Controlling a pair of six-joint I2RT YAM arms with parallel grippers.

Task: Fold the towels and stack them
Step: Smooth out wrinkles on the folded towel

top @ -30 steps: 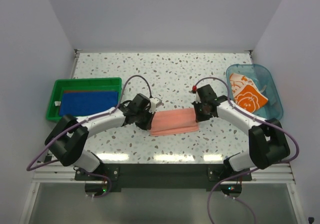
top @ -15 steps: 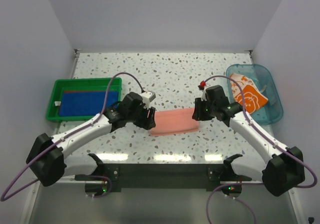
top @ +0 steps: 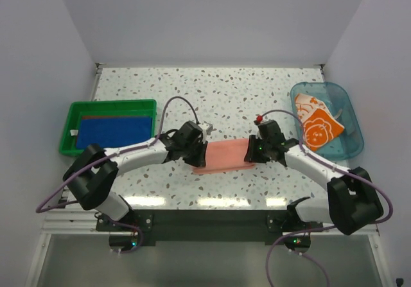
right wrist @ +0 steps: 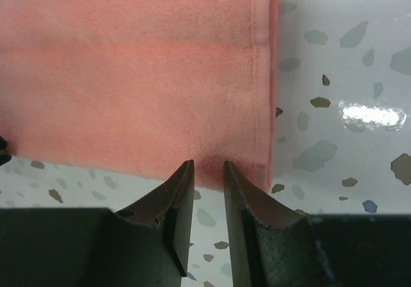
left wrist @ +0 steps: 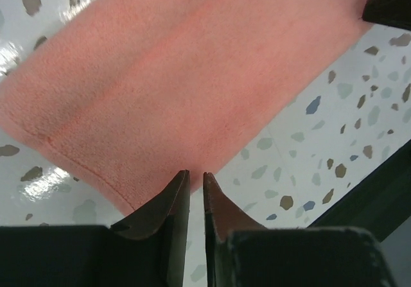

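- Quick update: half a second back both arms were stretched out with their pincers lifted off the cloth. Now they've dropped right back onto the pink towel (top: 221, 155), one at each end.
- The left pincer (left wrist: 196, 173) is down to a thin slit, with its tips right on the towel's near edge by the left corner. I honestly can't tell if any cloth is caught in there.
- It's the same story for the right pincer (right wrist: 208, 164). The gap is narrow, the tips sit on the near edge close to the right hem, and pink shows between them. Whether it's pinched or just touching, I can't say.
- The towel itself has barely moved. It's still a flat folded strip in the middle of the desk (top: 225, 88), between the two arms.
- My read is that they let go after one fold and are patting the folded towel flat. After that it would go on the pile.
- The rest is the same as before. The blue towel (top: 114, 131) is lying flat in the green tray (top: 112, 102) on the left.
- The orange flowered towel (top: 319, 125) is still crumpled in the blue tub (top: 294, 101) on the right, so that one's yet to be done.
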